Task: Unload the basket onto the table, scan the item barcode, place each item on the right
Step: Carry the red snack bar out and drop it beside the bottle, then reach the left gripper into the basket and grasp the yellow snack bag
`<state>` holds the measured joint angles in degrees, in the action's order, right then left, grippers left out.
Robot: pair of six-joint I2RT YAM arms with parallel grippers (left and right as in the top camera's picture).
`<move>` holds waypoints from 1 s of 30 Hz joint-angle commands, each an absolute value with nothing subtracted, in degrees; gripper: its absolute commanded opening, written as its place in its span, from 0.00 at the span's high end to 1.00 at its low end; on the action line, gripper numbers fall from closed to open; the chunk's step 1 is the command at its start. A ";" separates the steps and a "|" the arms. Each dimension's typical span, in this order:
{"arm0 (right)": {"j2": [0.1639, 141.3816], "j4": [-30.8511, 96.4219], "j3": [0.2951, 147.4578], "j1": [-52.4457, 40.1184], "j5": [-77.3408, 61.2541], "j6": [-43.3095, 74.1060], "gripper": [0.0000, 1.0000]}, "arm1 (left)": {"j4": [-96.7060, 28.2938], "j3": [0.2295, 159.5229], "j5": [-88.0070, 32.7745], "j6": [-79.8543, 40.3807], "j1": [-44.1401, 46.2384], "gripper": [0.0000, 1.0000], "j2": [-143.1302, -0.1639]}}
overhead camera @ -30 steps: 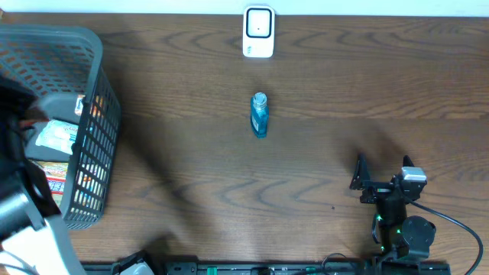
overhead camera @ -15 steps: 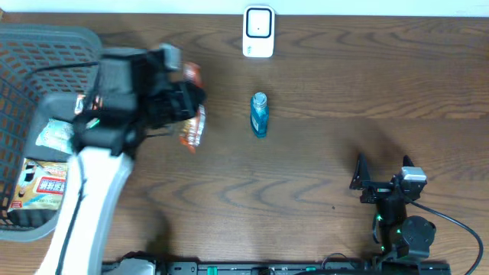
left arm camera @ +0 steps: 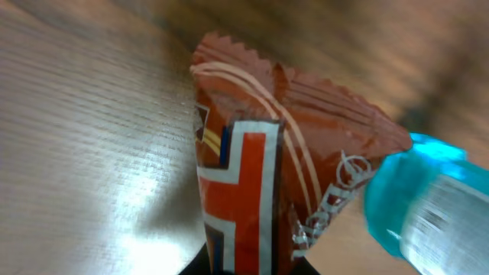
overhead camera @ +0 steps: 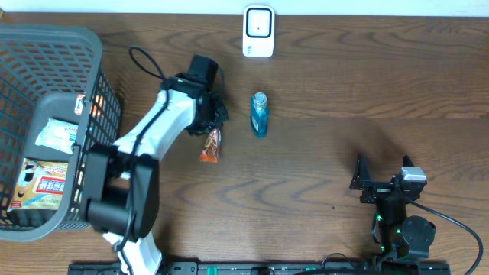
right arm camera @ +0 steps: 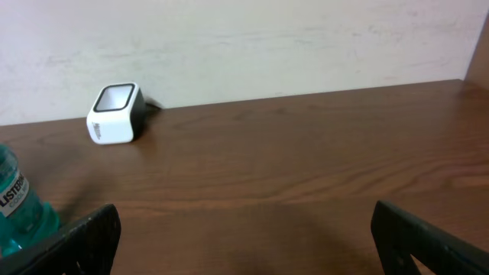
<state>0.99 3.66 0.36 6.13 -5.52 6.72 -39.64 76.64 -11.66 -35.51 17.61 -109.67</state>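
Observation:
An orange and red snack packet [overhead camera: 210,145] lies left of a blue mouthwash bottle [overhead camera: 259,114]. My left gripper [overhead camera: 209,122] reaches over from the basket side and is shut on the packet's far end. In the left wrist view the packet [left arm camera: 260,168] fills the frame, pinched between the dark jaws at the bottom, with the bottle [left arm camera: 428,206] close on its right. A white barcode scanner [overhead camera: 258,32] stands at the table's far edge, also seen as the scanner [right arm camera: 114,114] from the right wrist. My right gripper [overhead camera: 382,172] rests open and empty at the front right.
A grey mesh basket [overhead camera: 95,69] at the left holds several more packets [overhead camera: 55,136]. The left arm [overhead camera: 145,141] stretches from the front left across the table. The mouthwash bottle [right arm camera: 19,206] shows at the left edge of the right wrist view.
The left arm came out of the basket with the snack packet, swung right and lowered it to the table beside the blue bottle. The right arm has not moved.

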 commanded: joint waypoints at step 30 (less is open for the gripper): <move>0.75 3.88 0.32 6.00 -5.48 6.15 0.01 | -36.56 81.78 41.60 -18.68 -4.12 0.02 -66.32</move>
